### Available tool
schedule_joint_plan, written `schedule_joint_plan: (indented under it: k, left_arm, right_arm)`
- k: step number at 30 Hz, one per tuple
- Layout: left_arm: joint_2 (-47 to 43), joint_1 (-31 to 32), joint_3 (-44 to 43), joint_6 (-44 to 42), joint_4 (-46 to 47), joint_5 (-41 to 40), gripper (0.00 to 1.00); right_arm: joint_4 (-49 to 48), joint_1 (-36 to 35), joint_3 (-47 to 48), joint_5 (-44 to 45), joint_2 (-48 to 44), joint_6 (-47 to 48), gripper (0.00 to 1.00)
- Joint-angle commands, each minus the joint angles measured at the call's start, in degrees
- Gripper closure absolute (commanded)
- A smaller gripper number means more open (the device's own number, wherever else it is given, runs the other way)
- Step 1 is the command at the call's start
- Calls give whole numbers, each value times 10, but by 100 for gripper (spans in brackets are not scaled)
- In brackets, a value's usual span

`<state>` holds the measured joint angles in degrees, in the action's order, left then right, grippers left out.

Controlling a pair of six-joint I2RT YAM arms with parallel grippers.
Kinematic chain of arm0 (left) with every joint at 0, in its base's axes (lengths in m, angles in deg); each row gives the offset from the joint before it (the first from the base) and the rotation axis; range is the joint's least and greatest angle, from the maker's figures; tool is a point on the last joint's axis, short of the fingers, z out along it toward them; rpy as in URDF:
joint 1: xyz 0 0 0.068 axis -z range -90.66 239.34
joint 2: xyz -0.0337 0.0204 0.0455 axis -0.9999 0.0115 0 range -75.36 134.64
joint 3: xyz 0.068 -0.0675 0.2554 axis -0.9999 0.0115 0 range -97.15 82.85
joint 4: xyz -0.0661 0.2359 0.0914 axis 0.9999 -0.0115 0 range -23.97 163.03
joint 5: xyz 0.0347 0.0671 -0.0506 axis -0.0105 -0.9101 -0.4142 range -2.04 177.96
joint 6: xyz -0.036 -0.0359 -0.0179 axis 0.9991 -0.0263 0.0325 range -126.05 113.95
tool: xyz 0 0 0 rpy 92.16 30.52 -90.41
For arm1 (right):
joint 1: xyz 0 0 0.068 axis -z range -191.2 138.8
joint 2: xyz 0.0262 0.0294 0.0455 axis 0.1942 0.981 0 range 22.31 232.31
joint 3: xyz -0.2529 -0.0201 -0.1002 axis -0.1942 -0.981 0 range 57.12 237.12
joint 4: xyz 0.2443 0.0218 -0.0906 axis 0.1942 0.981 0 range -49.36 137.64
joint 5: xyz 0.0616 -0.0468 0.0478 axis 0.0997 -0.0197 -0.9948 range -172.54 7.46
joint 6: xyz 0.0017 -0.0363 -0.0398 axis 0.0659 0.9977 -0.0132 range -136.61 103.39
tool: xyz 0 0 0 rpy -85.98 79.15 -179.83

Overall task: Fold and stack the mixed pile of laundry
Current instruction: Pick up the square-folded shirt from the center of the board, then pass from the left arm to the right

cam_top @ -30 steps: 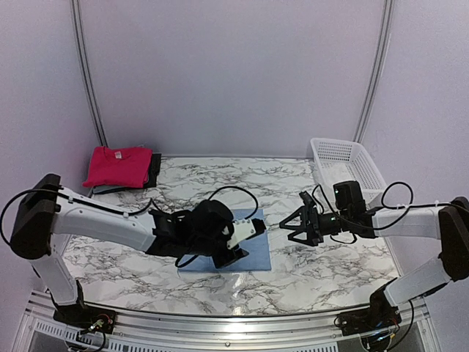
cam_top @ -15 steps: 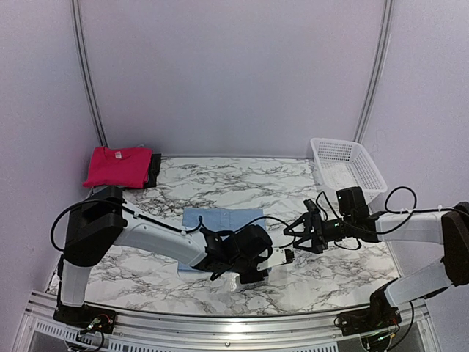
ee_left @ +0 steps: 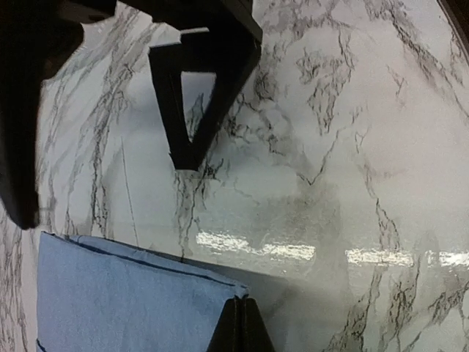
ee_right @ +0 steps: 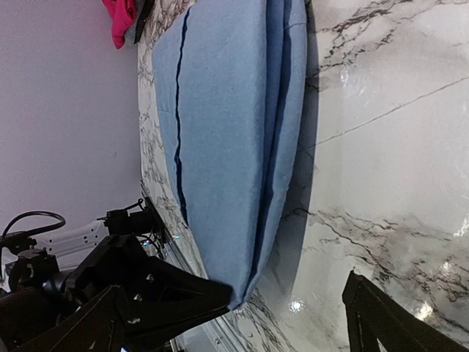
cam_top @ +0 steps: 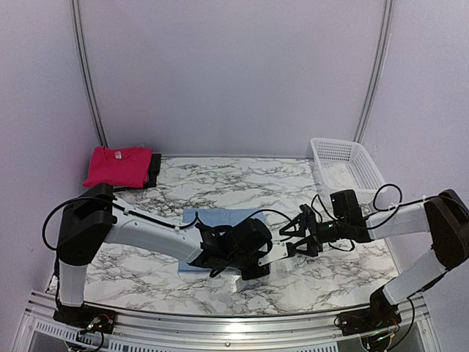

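Two claws: my left claw (ee_left: 236, 331) is pressed together, pinching a corner of the folded light blue shirt (ee_left: 124, 293). My right claw (cam_top: 292, 238) is spread wide just beside that corner, the shirt lying ahead of it.

Blue shirt (cam_top: 220, 217) mostly hidden under left arm (cam_top: 154, 236).

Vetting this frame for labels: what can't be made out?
The shirt's near edge: top view, the left arm hides it.
The dark garment, its type: top view, the pink T-shirt covers most of it.
What the basket holds: top view, too small.
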<state>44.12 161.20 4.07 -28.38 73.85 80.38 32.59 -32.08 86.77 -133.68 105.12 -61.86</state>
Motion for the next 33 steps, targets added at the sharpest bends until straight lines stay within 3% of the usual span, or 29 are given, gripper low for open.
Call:
schedule_joint_plan:
  k: [1, 9, 13, 16, 23, 28, 32, 33]
  left_arm:
    - [-54, 0, 16, 26, 33, 4, 100]
    - [-97, 1, 53, 37, 60, 27, 100]
    - [-109, 2, 66, 34, 65, 31, 100]
    - [-122, 3, 79, 32, 75, 40, 100]
    - [-129, 6, 94, 13, 80, 46, 100]
    - [-135, 9, 105, 10, 93, 50, 100]
    - [-140, 12, 113, 9, 92, 49, 100]
    - [-143, 12, 113, 12, 89, 43, 94]
  right_arm:
    - [-88, -25, 11, -7, 35, -67, 2]
    - [-211, -84, 30, -3, 112, -173, 1]
    - [-225, -97, 56, 13, 153, -198, 2]
    - [-264, -108, 71, 12, 188, -227, 5]
    - [-297, -132, 101, 7, 248, -269, 32]
    - [-313, -133, 104, 4, 270, -282, 64]
    - [-268, -133, 105, 13, 264, -255, 89]
    - [-247, -133, 107, 13, 260, -240, 94]
